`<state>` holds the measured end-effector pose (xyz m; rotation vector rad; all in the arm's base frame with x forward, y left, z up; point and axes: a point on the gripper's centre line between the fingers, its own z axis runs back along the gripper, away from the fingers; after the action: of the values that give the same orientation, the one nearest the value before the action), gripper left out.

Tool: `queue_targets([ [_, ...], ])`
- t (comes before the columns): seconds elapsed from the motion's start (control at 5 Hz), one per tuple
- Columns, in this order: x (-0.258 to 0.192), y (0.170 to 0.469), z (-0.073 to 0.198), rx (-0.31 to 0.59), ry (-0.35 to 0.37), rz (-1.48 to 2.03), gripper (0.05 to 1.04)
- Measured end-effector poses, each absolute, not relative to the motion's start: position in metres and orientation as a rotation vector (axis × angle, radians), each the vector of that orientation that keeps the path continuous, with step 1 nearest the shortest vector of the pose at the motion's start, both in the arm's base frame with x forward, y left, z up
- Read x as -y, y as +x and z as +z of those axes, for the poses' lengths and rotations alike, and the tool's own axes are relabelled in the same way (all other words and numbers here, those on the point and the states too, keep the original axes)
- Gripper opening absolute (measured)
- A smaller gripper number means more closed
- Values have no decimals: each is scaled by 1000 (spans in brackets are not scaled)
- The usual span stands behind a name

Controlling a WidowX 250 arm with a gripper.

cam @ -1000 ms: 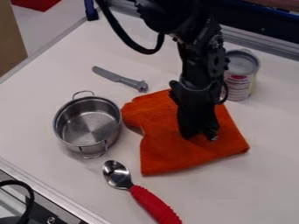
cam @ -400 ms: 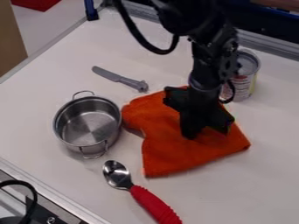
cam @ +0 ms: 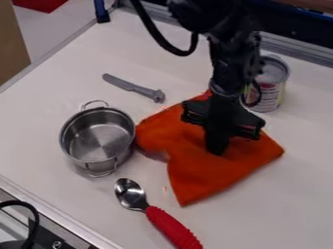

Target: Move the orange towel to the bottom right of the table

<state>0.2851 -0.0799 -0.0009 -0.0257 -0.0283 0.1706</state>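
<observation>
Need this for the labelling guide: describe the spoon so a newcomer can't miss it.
On the white table, find the steel pot. Below it in the camera view, to the lower left of the orange towel, lies the spoon. Its ribbed red handle sets it apart from the grey knife.

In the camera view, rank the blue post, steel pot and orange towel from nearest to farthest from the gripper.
1. Orange towel: right at the gripper.
2. Steel pot: image left of the towel.
3. Blue post: upper left of the image.

White table (cam: 46,116) with towel (cam: 195,175), pot (cam: 98,138), knife (cam: 130,86), spoon (cam: 168,223), can (cam: 274,75)
</observation>
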Motion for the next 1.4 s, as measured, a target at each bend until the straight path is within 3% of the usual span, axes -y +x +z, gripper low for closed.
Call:
queue_targets([
  [0.2, 92, 284, 0, 55, -124, 255, 52],
  [0.4, 105, 279, 2, 61, -161, 395, 52],
  [1.0, 157, 269, -1, 121, -82, 504, 52],
  [1.4, 135, 276, 1, 153, -18, 595, 65],
])
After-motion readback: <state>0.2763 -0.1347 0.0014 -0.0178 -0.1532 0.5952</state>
